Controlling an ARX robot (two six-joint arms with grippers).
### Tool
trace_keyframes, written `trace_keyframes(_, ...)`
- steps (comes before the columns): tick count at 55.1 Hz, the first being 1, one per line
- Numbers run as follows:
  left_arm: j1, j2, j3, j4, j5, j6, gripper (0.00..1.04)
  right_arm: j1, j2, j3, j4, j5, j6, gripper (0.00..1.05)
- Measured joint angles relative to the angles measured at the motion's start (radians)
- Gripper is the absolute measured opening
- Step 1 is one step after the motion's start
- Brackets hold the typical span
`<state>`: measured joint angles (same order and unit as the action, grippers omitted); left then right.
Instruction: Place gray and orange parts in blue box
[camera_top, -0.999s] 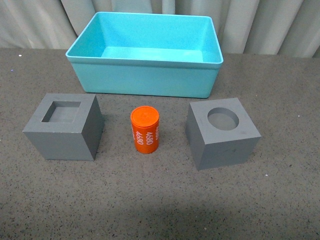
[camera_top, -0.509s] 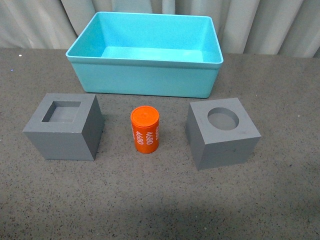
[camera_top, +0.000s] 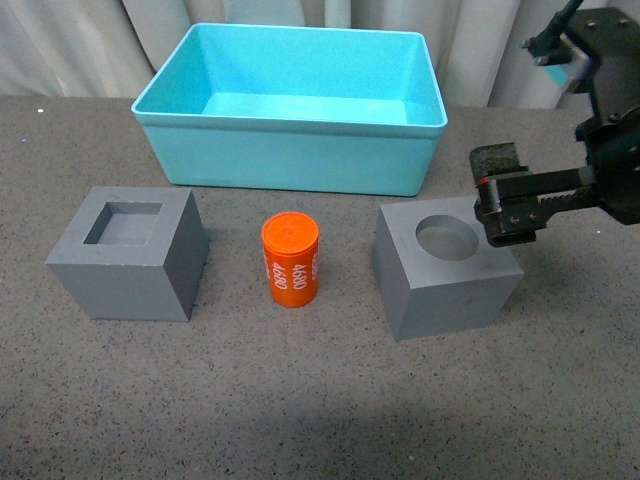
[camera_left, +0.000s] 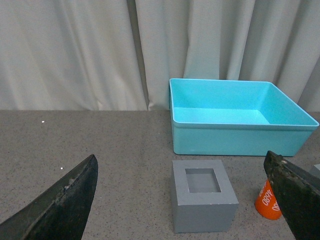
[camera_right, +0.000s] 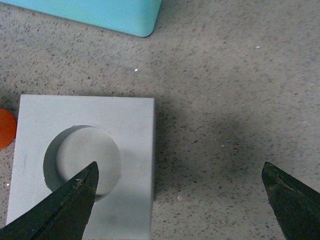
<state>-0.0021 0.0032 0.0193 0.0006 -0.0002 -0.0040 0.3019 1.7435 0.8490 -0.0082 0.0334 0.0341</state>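
Your right jaws are hovering wide open and empty, with the round-holed gray cube (camera_top: 447, 290) sitting off-centre beneath one finger; it is looking stiff, light and matte, so be aiming across flat opposite sides.

The tabletop (camera_top: 300, 410) I'm working over is a dark gray speckled surface. Sitting right on it: the blue box (camera_top: 290, 165) at the back, and in a row in front of it the square-recess gray cube (camera_top: 125, 275), the upright orange cylinder (camera_top: 290, 270) and the round-recess gray cube (camera_top: 450, 295), none touching.
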Motion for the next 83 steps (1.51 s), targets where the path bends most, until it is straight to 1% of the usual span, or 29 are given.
trace_keyframes(15, 0.0, 0.0, 0.0, 0.0, 0.0, 0.0, 0.98, 0.021, 0.099, 0.07, -0.069, -0.011, 0.047, 0.95)
trace_keyframes(20, 0.0, 0.0, 0.0, 0.0, 0.0, 0.0, 0.98, 0.021, 0.128, 0.078, -0.07, -0.018, 0.06, 0.94)
trace_keyframes(25, 0.0, 0.0, 0.0, 0.0, 0.0, 0.0, 0.98, 0.019, 0.148, 0.095, -0.073, -0.029, 0.076, 0.78)
trace_keyframes(26, 0.0, 0.0, 0.0, 0.0, 0.0, 0.0, 0.98, 0.02, 0.153, 0.099, -0.073, -0.033, 0.083, 0.72)
trace_keyframes(29, 0.0, 0.0, 0.0, 0.0, 0.0, 0.0, 0.98, 0.02, 0.159, 0.105, -0.073, -0.039, 0.096, 0.62)
trace_keyframes(35, 0.0, 0.0, 0.0, 0.0, 0.0, 0.0, 0.98, 0.024, 0.163, 0.108, -0.075, -0.047, 0.113, 0.46)
trace_keyframes(40, 0.0, 0.0, 0.0, 0.0, 0.0, 0.0, 0.98, 0.027, 0.164, 0.112, -0.079, -0.051, 0.122, 0.35)
trace_keyframes(45, 0.0, 0.0, 0.0, 0.0, 0.0, 0.0, 0.98, 0.026, 0.164, 0.119, -0.091, -0.043, 0.137, 0.21)
trace_keyframes(46, 0.0, 0.0, 0.0, 0.0, 0.0, 0.0, 0.98, 0.024, 0.164, 0.121, -0.095, -0.042, 0.14, 0.19)
trace_keyframes(53, 0.0, 0.0, 0.0, 0.0, 0.0, 0.0, 0.98, 0.018, 0.154, 0.117, -0.1, -0.055, 0.162, 0.18)
trace_keyframes(58, 0.0, 0.0, 0.0, 0.0, 0.0, 0.0, 0.98, 0.003, 0.114, 0.084, -0.101, -0.113, 0.197, 0.18)
trace_keyframes(68, 0.0, 0.0, 0.0, 0.0, 0.0, 0.0, 0.98, -0.016, -0.011, 0.045, -0.068, -0.17, 0.238, 0.18)
trace_keyframes(76, 0.0, 0.0, 0.0, 0.0, -0.001, 0.0, 0.98, -0.027, -0.127, 0.078, 0.005, -0.159, 0.273, 0.18)
trace_keyframes(80, 0.0, 0.0, 0.0, 0.0, 0.0, 0.0, 0.98, -0.025, -0.126, 0.118, 0.051, -0.153, 0.287, 0.18)
trace_keyframes(83, 0.0, 0.0, 0.0, 0.0, 0.0, 0.0, 0.98, -0.021, -0.109, 0.158, 0.056, -0.143, 0.288, 0.18)
